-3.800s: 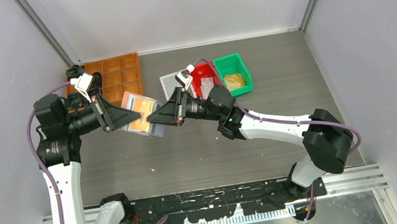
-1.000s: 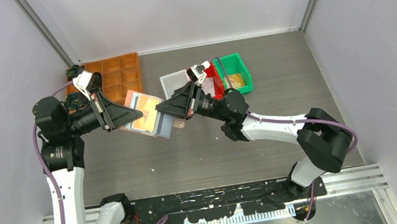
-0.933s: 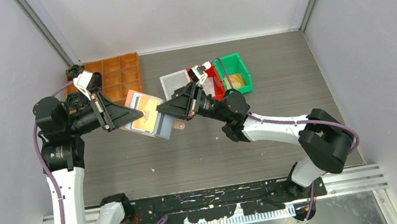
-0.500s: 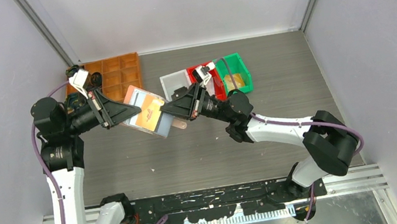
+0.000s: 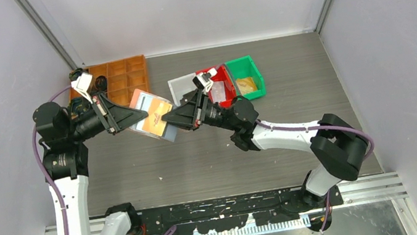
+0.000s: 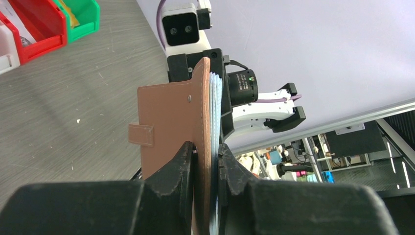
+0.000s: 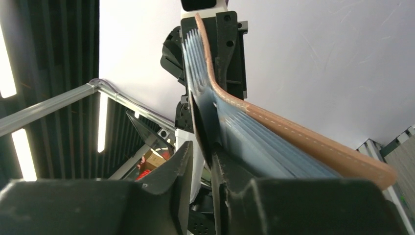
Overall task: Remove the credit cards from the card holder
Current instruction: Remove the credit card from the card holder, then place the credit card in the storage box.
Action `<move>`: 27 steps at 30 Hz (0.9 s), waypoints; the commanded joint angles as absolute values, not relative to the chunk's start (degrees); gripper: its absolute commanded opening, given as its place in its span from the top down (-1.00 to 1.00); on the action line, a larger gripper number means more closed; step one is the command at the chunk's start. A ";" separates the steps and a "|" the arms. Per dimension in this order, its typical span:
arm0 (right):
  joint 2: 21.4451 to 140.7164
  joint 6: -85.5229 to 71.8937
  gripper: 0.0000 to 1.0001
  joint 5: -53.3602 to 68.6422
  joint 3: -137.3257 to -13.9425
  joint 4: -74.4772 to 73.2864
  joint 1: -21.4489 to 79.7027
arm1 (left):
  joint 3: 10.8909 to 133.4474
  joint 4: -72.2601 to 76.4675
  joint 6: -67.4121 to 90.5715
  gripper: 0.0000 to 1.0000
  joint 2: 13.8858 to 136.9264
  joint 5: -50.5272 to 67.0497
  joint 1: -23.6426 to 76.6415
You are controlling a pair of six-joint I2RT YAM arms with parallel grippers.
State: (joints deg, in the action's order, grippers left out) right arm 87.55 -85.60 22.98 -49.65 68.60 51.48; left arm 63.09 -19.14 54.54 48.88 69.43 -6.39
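Observation:
The card holder (image 5: 138, 97) is held up above the table, open, with a yellowish-orange credit card (image 5: 156, 116) showing in its grey pockets. My left gripper (image 5: 138, 111) is shut on the holder's far-left edge. In the left wrist view, the gripper (image 6: 206, 152) pinches the brown cover (image 6: 171, 122) with its little tab (image 6: 141, 134). My right gripper (image 5: 167, 121) is at the holder's right edge. In the right wrist view, the gripper (image 7: 203, 159) straddles a thin dark card edge (image 7: 204, 117) beside the grey pockets (image 7: 264, 142). One finger touches the card; a slit remains on the other side.
An orange compartment tray (image 5: 123, 80) lies at the far left. A white bin (image 5: 181, 86), a red bin (image 5: 218, 83) and a green bin (image 5: 245, 73) with something yellowish in it stand in a row behind the right gripper.
The held card holder has shifted a little up. My right gripper has moved up with it. The grey flap that hung below it still shows.

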 commanded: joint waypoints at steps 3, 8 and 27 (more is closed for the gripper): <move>86.78 -85.35 0.77 22.19 -50.48 71.34 51.72 | 64.71 -17.53 53.36 1.00 48.16 69.84 -6.59; 81.95 -83.22 0.87 23.63 -45.83 67.27 49.71 | 66.17 -18.88 51.52 1.00 48.74 69.44 -6.91; 73.13 -34.89 0.99 23.44 -70.50 -20.95 10.04 | 68.19 -40.41 24.46 1.00 47.64 67.83 -6.99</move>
State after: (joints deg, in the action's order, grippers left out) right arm 68.31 -52.01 27.77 -62.24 -0.32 14.59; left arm 66.87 -37.39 30.61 48.62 67.20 -6.76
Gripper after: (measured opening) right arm 0.070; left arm 0.169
